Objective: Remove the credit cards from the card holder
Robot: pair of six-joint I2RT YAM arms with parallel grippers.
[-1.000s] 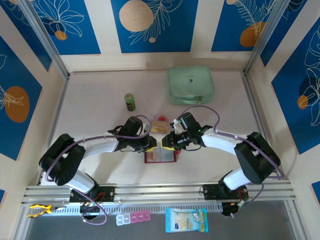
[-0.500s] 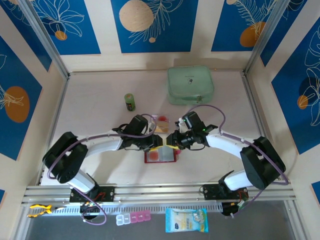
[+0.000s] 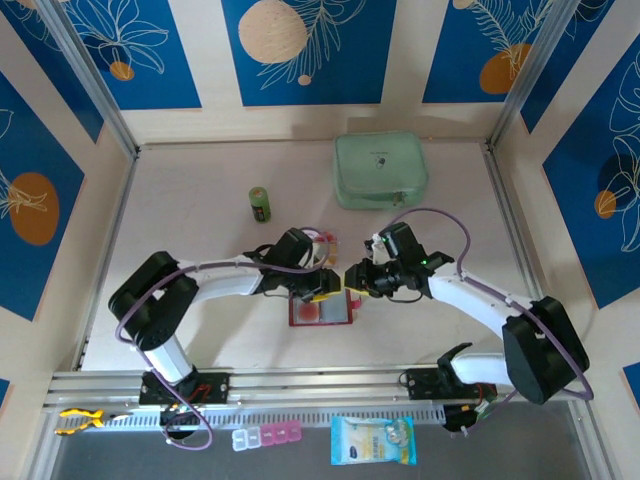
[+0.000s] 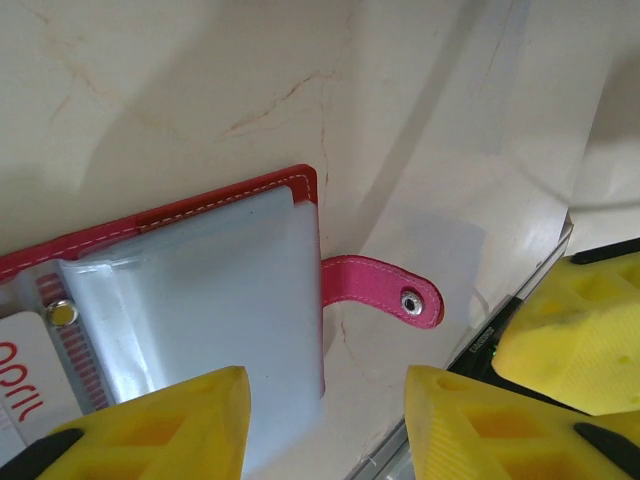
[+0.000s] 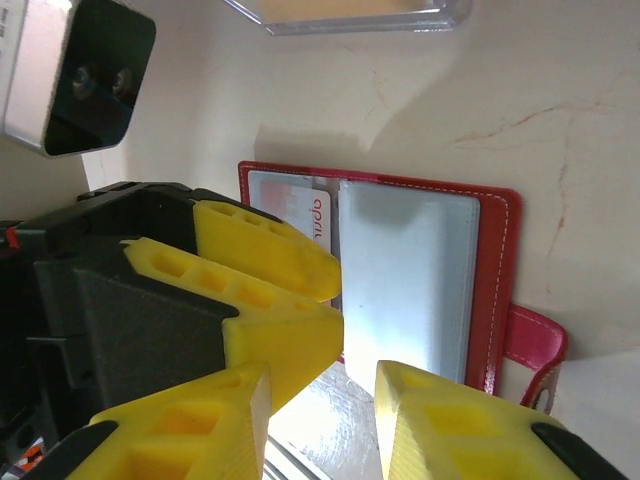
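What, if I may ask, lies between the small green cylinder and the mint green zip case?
Bare table only, in the top view, between cylinder and case.

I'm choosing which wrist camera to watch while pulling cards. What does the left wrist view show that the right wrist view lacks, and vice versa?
Left wrist adds the metal snap stud on the red strap tab. Right wrist adds a clear plastic rectangle with tan showing through, and the left gripper over the red folding wallet. Both share the open wallet, its clear pocket, the tab and a white card with red lettering.
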